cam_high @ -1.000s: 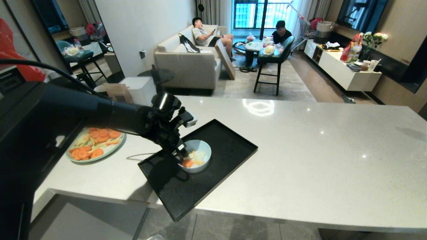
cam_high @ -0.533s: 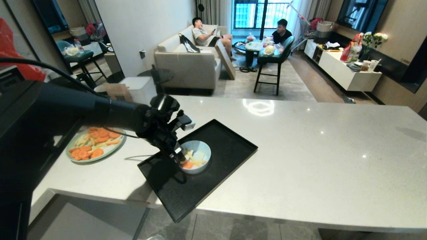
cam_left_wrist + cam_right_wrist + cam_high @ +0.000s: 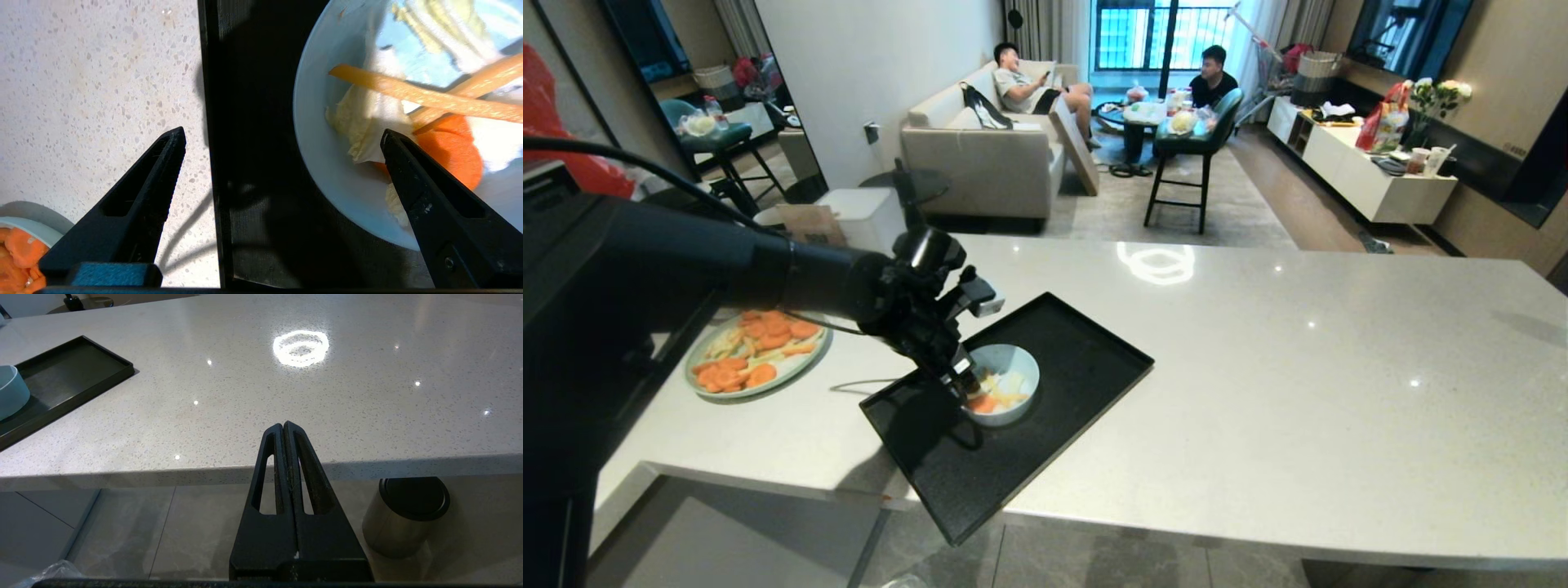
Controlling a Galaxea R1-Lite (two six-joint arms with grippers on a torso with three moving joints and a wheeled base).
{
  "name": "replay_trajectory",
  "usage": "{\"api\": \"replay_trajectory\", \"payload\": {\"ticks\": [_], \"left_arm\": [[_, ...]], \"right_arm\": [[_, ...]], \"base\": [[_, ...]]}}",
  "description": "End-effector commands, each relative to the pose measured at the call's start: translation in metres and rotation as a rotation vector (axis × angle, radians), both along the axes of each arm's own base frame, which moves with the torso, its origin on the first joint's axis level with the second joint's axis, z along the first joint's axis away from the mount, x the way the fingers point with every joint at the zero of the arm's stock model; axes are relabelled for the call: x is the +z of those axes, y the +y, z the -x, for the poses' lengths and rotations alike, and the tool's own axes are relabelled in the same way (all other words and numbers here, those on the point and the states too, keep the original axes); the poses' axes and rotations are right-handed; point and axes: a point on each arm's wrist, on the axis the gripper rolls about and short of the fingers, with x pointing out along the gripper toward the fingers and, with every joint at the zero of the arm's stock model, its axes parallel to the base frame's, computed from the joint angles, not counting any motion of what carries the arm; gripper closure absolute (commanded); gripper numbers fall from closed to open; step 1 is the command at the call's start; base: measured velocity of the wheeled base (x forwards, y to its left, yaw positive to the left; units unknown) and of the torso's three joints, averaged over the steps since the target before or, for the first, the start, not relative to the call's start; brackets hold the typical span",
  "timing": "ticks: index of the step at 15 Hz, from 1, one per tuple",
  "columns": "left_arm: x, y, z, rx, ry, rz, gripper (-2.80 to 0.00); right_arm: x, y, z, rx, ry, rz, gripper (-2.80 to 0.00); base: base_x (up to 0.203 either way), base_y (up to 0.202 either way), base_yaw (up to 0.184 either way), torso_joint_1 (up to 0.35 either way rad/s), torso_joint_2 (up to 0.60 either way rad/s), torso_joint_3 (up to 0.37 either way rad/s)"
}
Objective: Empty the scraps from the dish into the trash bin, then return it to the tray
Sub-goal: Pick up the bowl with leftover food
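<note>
The dish [image 3: 1023, 364], a small pale-blue bowl, stands in the black tray [image 3: 1070, 347] on the counter. The scraps [image 3: 990, 398] lie in it: carrot slices, yellow strips and whitish pieces. My left gripper [image 3: 965, 384] hangs open over the dish's left rim. In the left wrist view the left gripper [image 3: 282, 131] has one finger over the scraps [image 3: 447, 143] inside the dish [image 3: 322, 163]. The other finger is over the counter beyond the tray's edge [image 3: 253, 122]. My right gripper [image 3: 283, 424] is shut and parked higher than the counter's front edge. Crinkled clear plastic [image 3: 53, 573] by the floor looks like the trash bin's liner; the rest is out of view.
A green plate of carrot slices [image 3: 756, 353] sits on the counter left of the tray. A dark steel cylinder with a black top [image 3: 404, 514] stands on the floor under the counter's edge. Two people sit in the room behind.
The left wrist has shifted only slightly above the dish's rim. Dish, tray and right arm have stayed where they were.
</note>
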Motion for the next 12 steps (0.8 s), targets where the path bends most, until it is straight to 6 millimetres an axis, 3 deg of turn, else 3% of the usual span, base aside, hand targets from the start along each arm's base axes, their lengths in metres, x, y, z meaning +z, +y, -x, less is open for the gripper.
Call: {"api": "replay_trajectory", "payload": {"ticks": [1, 12], "left_arm": [[0.003, -0.006, 0.003, -0.018, -0.008, -0.001, -2.80], [-0.006, -0.012, -0.011, -0.042, -0.021, -0.030, -2.80]], "right_arm": [[0.000, 0.000, 0.000, 0.000, -0.001, -0.002, 0.00], [0.000, 0.000, 0.000, 0.000, 0.000, -0.001, 0.00]], "base": [[0.000, 0.000, 0.000, 0.000, 0.00, 0.000], [0.000, 0.000, 0.000, 0.000, 0.00, 0.000]]}}
